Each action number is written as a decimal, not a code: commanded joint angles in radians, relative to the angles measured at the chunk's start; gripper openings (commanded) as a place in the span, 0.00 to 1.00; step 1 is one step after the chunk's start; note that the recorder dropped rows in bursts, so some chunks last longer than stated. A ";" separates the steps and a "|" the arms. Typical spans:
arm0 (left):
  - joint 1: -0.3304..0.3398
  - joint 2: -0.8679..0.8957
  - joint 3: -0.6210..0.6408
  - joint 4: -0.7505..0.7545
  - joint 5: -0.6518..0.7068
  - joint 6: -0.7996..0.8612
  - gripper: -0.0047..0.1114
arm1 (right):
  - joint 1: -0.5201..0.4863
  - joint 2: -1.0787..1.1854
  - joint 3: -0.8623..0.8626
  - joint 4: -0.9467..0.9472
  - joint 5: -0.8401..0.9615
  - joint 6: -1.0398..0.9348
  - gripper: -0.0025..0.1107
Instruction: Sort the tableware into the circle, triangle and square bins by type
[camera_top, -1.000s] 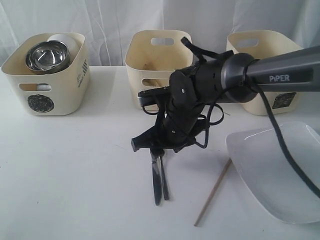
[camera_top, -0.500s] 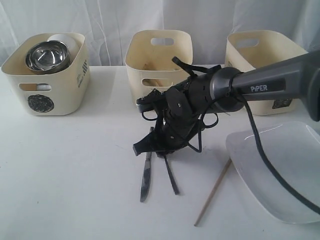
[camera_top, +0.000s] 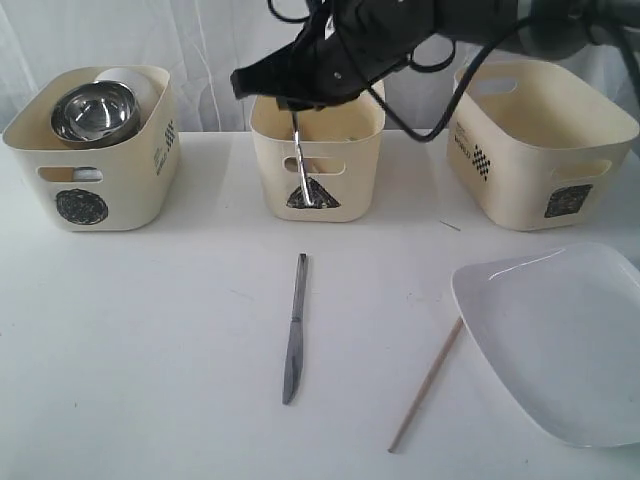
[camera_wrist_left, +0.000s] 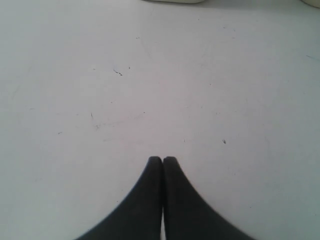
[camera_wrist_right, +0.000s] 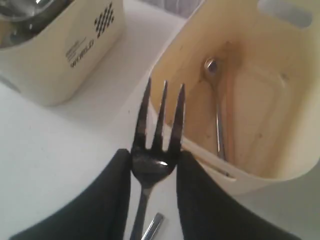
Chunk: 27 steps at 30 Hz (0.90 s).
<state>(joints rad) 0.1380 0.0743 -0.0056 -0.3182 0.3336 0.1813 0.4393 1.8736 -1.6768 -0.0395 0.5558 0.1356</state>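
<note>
**A:** Holding anything on the right?

**B:** Yes. Your right gripper (camera_wrist_right: 152, 156) is clamped on the neck of the fork (camera_wrist_right: 159, 125). Its long axis hangs steeply, tines up and handle down.

**A:** Where's the bin from there?

**B:** The fork hangs at the near wall of the triangle bin (camera_top: 350, 165). The opening, with a spoon (camera_wrist_right: 218, 120) inside, lies just beyond the tines. I'd judge you must carry it further back before releasing.

**A:** And my left?

**B:** Your left gripper (camera_wrist_left: 162, 162) is pressed shut and empty, over bare table (camera_wrist_left: 150, 75).
</note>
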 joint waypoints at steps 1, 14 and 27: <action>0.000 -0.004 0.006 -0.007 -0.001 0.003 0.04 | -0.069 0.002 -0.010 0.016 -0.094 -0.004 0.02; 0.000 -0.004 0.006 -0.007 -0.001 0.003 0.04 | -0.137 0.147 -0.010 0.114 -0.771 0.002 0.02; 0.000 -0.004 0.006 -0.007 -0.001 0.003 0.04 | -0.151 0.346 -0.010 0.114 -0.962 -0.005 0.24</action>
<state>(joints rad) 0.1380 0.0743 -0.0056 -0.3182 0.3336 0.1813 0.3001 2.2281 -1.6824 0.0734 -0.4251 0.1370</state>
